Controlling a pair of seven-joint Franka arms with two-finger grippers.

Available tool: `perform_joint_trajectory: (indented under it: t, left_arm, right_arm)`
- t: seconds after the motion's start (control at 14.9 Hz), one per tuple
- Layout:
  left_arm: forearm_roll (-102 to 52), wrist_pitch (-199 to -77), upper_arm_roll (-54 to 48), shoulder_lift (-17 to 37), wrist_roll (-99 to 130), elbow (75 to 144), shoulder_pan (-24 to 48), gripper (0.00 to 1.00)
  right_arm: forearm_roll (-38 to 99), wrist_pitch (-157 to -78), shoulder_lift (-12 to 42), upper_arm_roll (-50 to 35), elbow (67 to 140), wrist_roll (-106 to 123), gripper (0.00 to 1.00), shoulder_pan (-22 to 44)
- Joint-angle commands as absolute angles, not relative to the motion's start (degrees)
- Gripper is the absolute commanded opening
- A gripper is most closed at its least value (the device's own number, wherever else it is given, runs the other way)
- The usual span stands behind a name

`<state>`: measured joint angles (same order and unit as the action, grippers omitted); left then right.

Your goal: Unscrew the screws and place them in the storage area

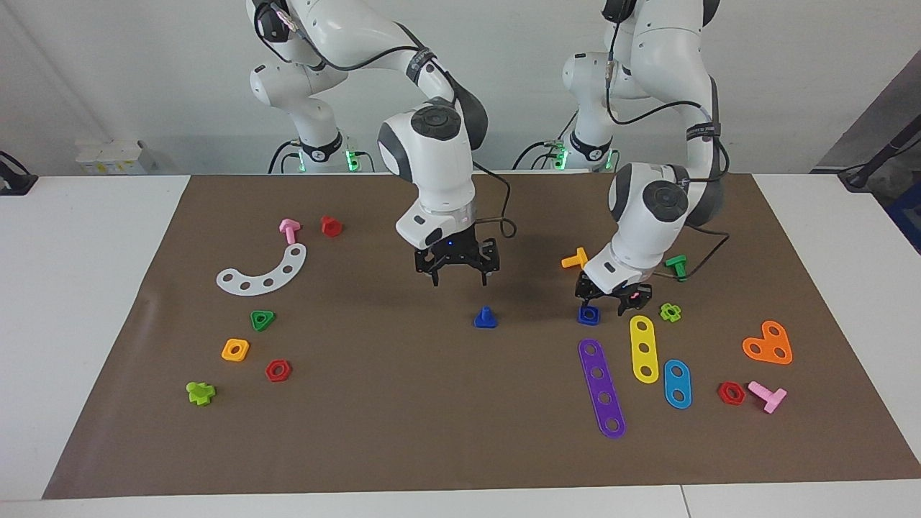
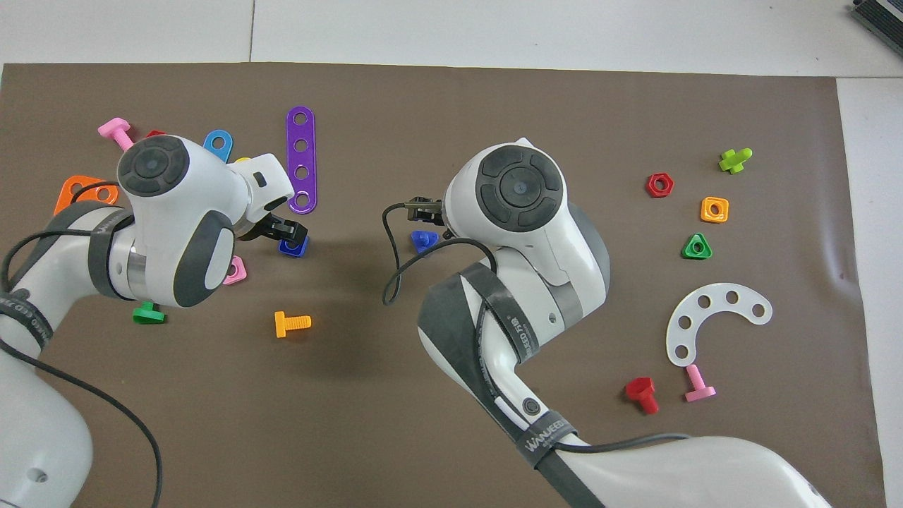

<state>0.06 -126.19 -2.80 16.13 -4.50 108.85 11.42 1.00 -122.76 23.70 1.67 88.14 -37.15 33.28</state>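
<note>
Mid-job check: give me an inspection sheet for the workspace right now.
Surface: brown mat on white table.
Job's things: blue bolt standing mid-mat, free; blue square nut at the left gripper; storage area holds white curved strip, nuts.
Clutter: purple strip, yellow strip, orange heart.
Grippers: right gripper open, raised above the bolt; left gripper low at the nut.
Cables: black cable looping off right wrist.
Surroundings: white box and black equipment beyond the mat.

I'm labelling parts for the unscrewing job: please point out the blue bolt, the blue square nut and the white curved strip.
blue bolt (image 1: 485,318), facing view, its head.
blue square nut (image 1: 588,315), facing view, its rim.
white curved strip (image 1: 268,273), facing view, mid-arc.
</note>
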Motion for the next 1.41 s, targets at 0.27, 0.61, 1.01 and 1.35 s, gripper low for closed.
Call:
perform_joint_trajectory:
  t: [0.27, 0.61, 1.01, 1.35]
  left_arm:
    - [-1.93, -107.51, -2.9, 10.48, -5.89, 97.39, 6.69, 1.0]
    - [-1.93, -99.86, -2.64, 2.83, -12.02, 98.26, 0.19, 1.0]
    - [-1.93, -96.07, -2.02, -1.84, -3.72, 97.47, -1.58, 1.0]
    - [-1.14, -92.29, -2.29, -4.57, -0.09, 97.47, -0.79, 1.0]
  right_arm:
    - [-1.75, -135.06, 32.25, 1.67, 86.48, -36.91, 1.0, 37.09]
    - [-2.98, -136.76, 33.93, 1.67, 88.76, -36.74, 0.81, 37.71]
    - [-4.13, -139.92, 33.4, 1.67, 92.81, -35.95, 0.59, 37.53]
    - [-4.13, -139.83, 33.4, 1.67, 93.08, -35.95, 0.42, 37.53]
